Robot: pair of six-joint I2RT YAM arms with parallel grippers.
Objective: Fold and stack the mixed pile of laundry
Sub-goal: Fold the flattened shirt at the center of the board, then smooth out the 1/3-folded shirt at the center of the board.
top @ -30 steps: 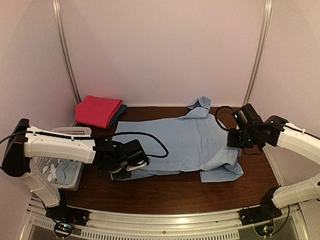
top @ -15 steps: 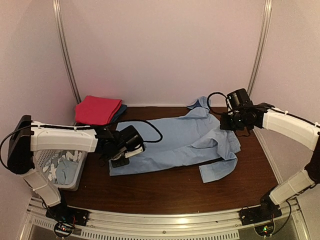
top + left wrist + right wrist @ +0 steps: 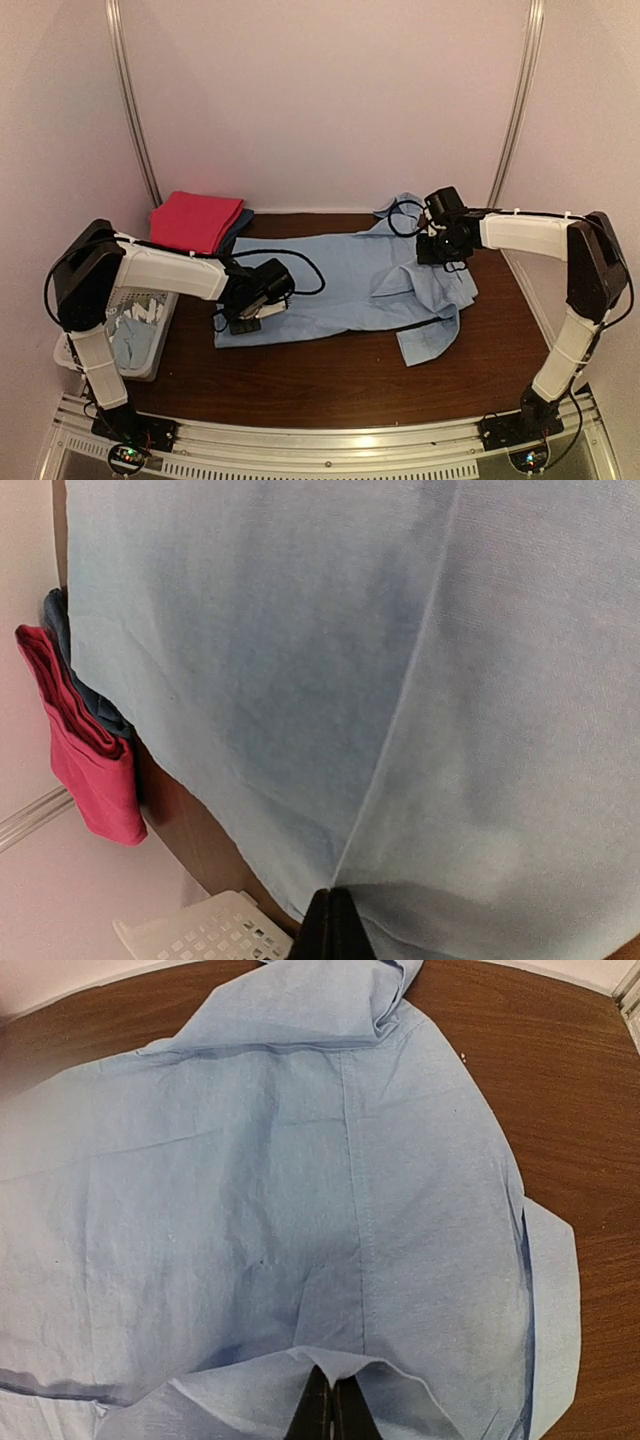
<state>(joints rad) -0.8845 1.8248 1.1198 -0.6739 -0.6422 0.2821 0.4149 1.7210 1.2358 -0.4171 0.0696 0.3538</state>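
Observation:
A large plain light blue shirt [image 3: 345, 280] lies spread across the brown table [image 3: 330, 385], collar at the right [image 3: 400, 207]. My left gripper [image 3: 244, 320] is shut on the shirt's left hem; in the left wrist view its tips [image 3: 333, 925] pinch the cloth [image 3: 380, 680] at a seam. My right gripper [image 3: 433, 254] is shut on a lifted fold near the right shoulder; in the right wrist view its tips [image 3: 333, 1405] hold a raised edge of the shirt [image 3: 300, 1210]. More light blue garments [image 3: 128, 342] lie in the basket.
A white perforated basket [image 3: 150, 302] [image 3: 205, 932] stands at the left table edge. A folded magenta cloth [image 3: 196, 220] [image 3: 90, 765] lies on a dark blue cloth [image 3: 237, 228] [image 3: 70, 650] at the back left. One sleeve [image 3: 430, 340] sticks out toward the front right.
Both grippers have moved toward the back, the right also leftward, carrying the shirt's near edge with them. The shirt's front part has folded over and now covers less of the table.

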